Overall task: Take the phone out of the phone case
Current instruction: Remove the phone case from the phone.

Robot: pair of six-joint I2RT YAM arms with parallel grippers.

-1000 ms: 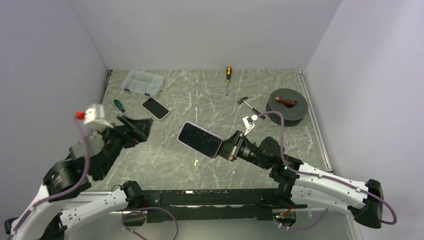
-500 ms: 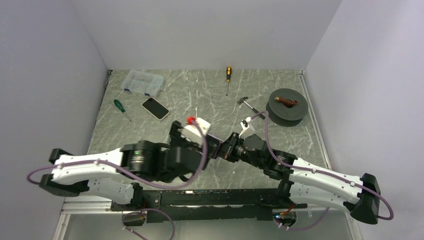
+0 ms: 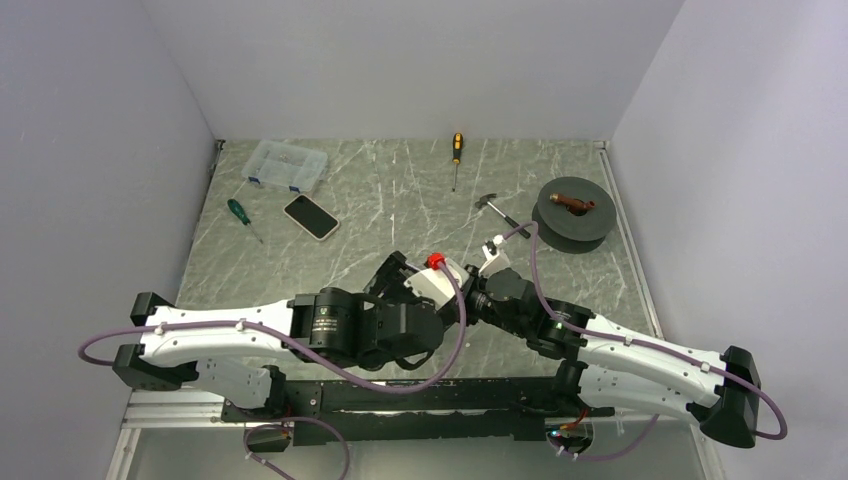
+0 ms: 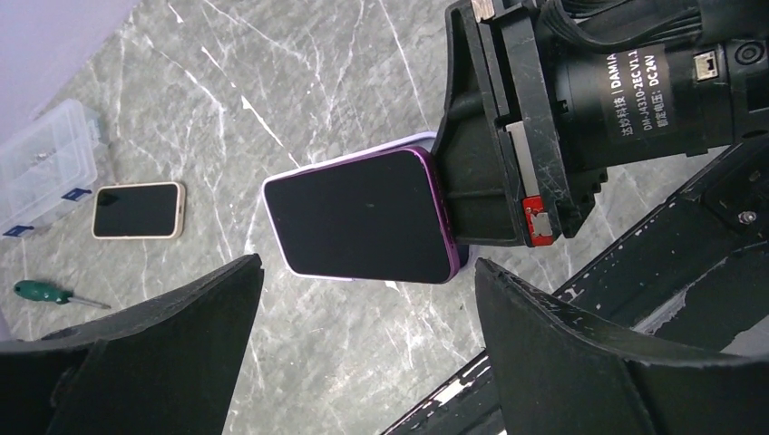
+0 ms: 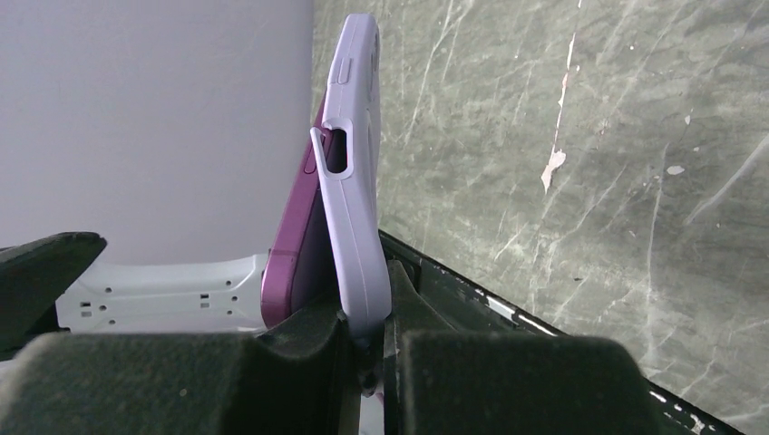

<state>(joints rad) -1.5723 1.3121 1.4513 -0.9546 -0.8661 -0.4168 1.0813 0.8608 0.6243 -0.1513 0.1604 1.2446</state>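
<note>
**tinkerdan:** Anyone mind running through the bench left to right?

**rigwatcher:** Sure. From overhead, a clear plastic box (image 3: 287, 165) sits at about 11 o'clock on the table (image 3: 380, 190). A green screwdriver (image 3: 240, 213) lies at 7 o'clock from the box. A spare phone (image 3: 311, 216) lies screen up at 5 o'clock from it.

Next is the left gripper (image 4: 367, 272). Its fingers are spread wide with nothing in them. On its own camera the phone (image 4: 358, 217) shows in the space between them, with a gap on both sides.

**tinkerdan:** So where's the phone, and who's got it?

**rigwatcher:** It's up off the marble around 6 o'clock, dark screen facing the left wrist camera, and it's partly out of the lilac phone case (image 5: 358, 181). The right wrist camera shows the purple body standing off the case at the near end and meeting it at the far end. The right gripper (image 5: 367, 326) is clamped tight on the near edge of the case.

Past that there's a yellow screwdriver (image 3: 456, 152) at 12 o'clock. A hammer (image 3: 497, 210) lies near 1 o'clock, and a dark spool (image 3: 571, 212) sits at 2 o'clock.
</note>
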